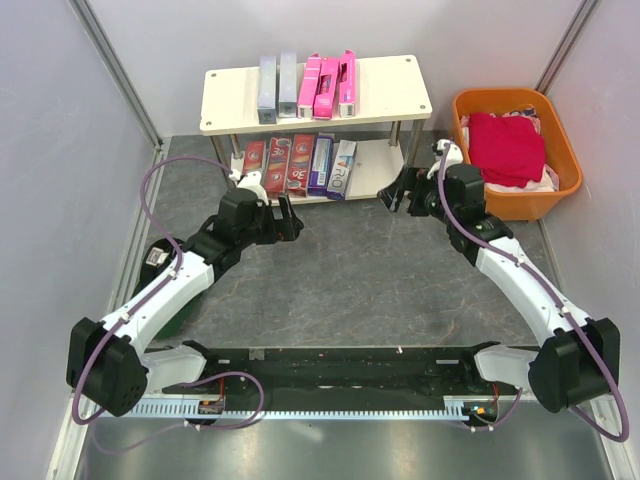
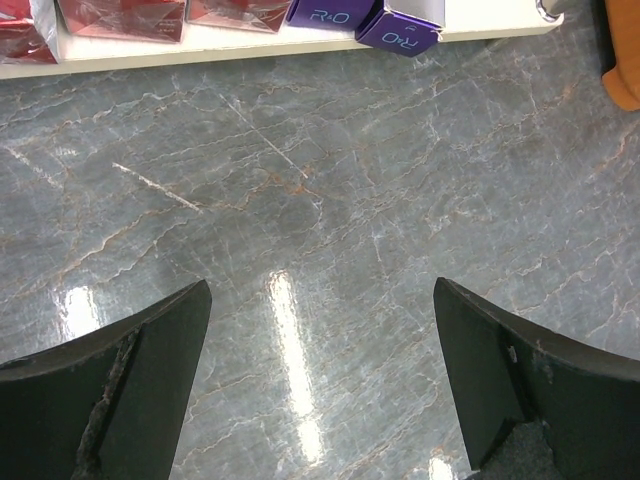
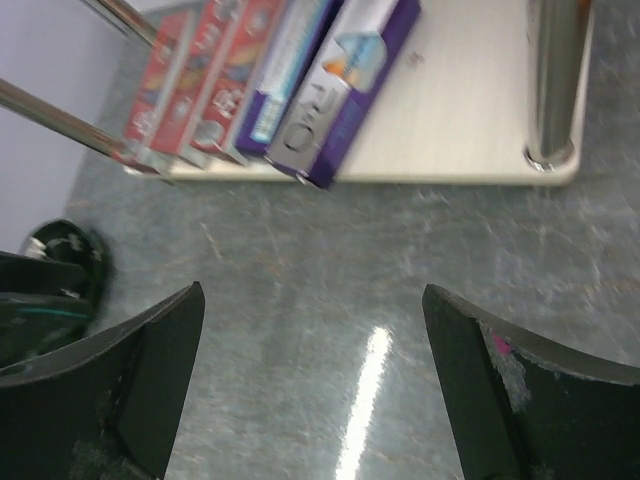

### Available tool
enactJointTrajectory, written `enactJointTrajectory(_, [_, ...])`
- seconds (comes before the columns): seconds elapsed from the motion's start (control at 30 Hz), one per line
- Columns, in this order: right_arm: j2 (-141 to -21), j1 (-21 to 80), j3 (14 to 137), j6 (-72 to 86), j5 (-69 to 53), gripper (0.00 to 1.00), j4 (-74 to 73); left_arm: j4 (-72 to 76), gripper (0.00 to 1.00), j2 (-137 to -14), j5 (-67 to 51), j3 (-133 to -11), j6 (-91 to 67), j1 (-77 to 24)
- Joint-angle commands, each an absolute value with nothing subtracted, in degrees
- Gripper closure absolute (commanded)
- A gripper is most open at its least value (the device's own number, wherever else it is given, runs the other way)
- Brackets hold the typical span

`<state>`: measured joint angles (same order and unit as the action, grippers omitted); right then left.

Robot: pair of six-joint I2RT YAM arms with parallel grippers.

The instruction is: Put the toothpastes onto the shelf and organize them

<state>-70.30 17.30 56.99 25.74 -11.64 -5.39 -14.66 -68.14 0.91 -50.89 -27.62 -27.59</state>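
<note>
Toothpastes point(image 1: 325, 88) all look sorted by colour on the shelf point(image 1: 385, 85), greys and pinks up top, reds and purples below, so I guess that's why the left tool point(image 1: 288, 222) and right tool point(image 1: 397, 190) just hang spread wide and empty over the table point(image 1: 370, 280).

tabletop point(image 1: 340, 270) grey stone-look, pale and rust-coloured veins, glossy; long white glare streak point(image 2: 295, 370) on it in left wrist view, second glare streak point(image 3: 365, 400) in right wrist view; pale grey-white panels on three sides: back wall point(image 1: 330, 25), left wall point(image 1: 50, 150), right wall point(image 1: 610, 100); slanted metal post point(image 1: 120, 70) at back left corner, second post point(image 1: 565, 45) at back right; brushed metal strip point(image 1: 350, 455) along near edge; orange basket point(image 1: 500, 93) holding red cloth point(image 1: 505, 145) in back right corner
</note>
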Motion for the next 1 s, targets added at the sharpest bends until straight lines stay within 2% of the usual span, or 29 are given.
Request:
enactJointTrajectory(0.0, [-68.38,17.49,52.49,22.24,-7.04,0.02,-7.56,-10.55,0.00,-67.06,0.18,-49.75,-24.44,-27.25])
enactJointTrajectory(0.37, [-66.53,17.49,38.95,23.90,-3.34,0.02,-2.99,-5.80,0.00,-66.27,-1.76,-46.06,-24.34,-27.25])
enactJointTrajectory(0.97, [-67.06,17.49,37.09,24.52,-2.55,0.02,1.41,-4.22,0.00,-64.78,-0.35,-45.26,-24.26,-27.33])
